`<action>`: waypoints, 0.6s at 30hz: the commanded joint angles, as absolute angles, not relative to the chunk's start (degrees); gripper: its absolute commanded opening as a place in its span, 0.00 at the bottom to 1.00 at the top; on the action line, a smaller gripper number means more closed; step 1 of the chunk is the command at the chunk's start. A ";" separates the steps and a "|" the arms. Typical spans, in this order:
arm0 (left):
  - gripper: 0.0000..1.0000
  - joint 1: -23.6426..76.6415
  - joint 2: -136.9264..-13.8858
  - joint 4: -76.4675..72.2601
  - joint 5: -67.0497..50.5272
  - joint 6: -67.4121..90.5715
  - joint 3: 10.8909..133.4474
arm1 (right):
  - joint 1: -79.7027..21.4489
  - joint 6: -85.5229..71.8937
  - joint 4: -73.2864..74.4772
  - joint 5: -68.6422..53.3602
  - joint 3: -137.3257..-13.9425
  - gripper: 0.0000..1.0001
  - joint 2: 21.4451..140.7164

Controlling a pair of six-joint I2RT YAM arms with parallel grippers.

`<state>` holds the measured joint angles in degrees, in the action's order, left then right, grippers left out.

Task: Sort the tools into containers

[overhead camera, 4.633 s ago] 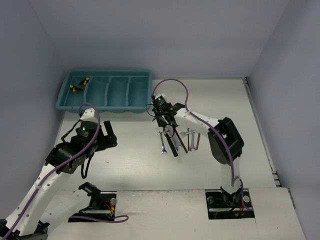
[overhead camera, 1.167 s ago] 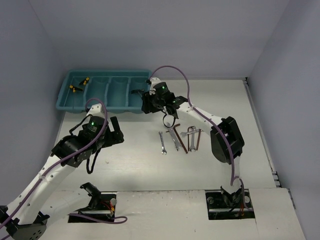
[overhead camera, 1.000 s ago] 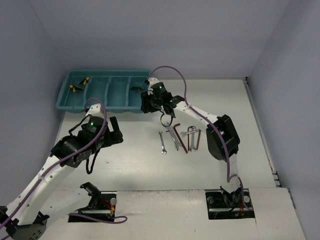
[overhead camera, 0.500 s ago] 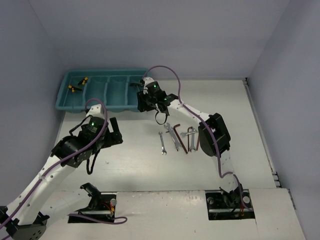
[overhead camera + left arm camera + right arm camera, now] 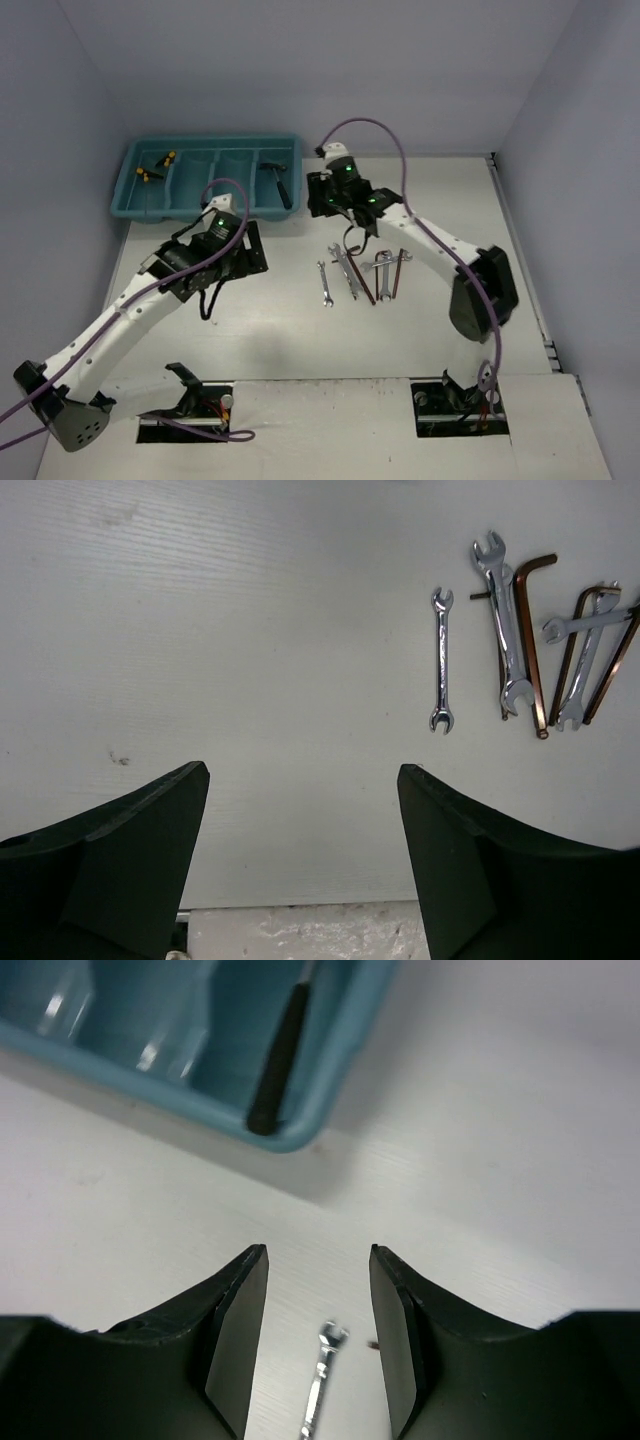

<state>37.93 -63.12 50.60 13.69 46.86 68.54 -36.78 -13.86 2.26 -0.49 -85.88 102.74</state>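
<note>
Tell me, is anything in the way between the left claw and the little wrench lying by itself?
Nothing visible is. The left gripper is open, and only bare table lies between it and the small wrench.

Hammer in tray, rightmost compartment

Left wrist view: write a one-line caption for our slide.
Open left hand above the table, facing one small wrench set apart from a cluster of wrenches and red L-shaped keys.
</note>
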 commanded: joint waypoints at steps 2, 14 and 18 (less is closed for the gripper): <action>0.69 44.10 -75.59 45.85 16.13 51.43 75.48 | -27.86 -16.98 0.76 10.24 -71.93 0.43 86.69; 0.54 47.83 -102.89 41.84 14.21 55.80 85.28 | -19.90 -20.46 6.97 11.32 -52.54 0.44 67.16; 0.53 47.99 -109.21 40.96 11.08 56.16 87.97 | -19.69 -20.74 8.08 10.63 -50.37 0.44 64.69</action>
<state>47.79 -106.44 42.52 13.15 54.54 83.80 -20.16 -19.51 8.84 10.09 -51.01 68.28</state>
